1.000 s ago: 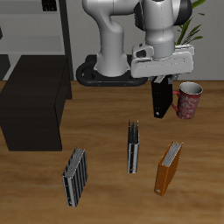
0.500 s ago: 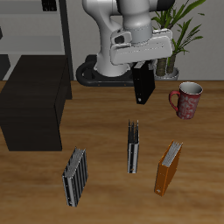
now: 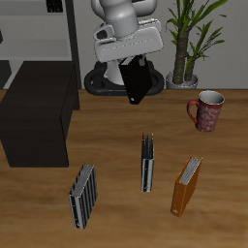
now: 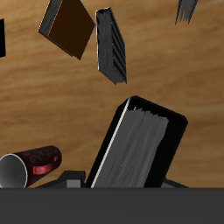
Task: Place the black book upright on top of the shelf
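Since a second ago our arm has swung away from the red mug (image 3: 207, 109) toward the shelf (image 3: 39, 111), carrying the black book (image 3: 137, 83) along. Largest in view, the shelf is a low matte black box. We see the gripper (image 3: 133, 60) clamped on the black book, which hangs tilted in the air above the table (image 3: 116, 208), between shelf and mug. Its cover is plain matte black; grey-white page edges (image 4: 140, 149) show in the wrist view.
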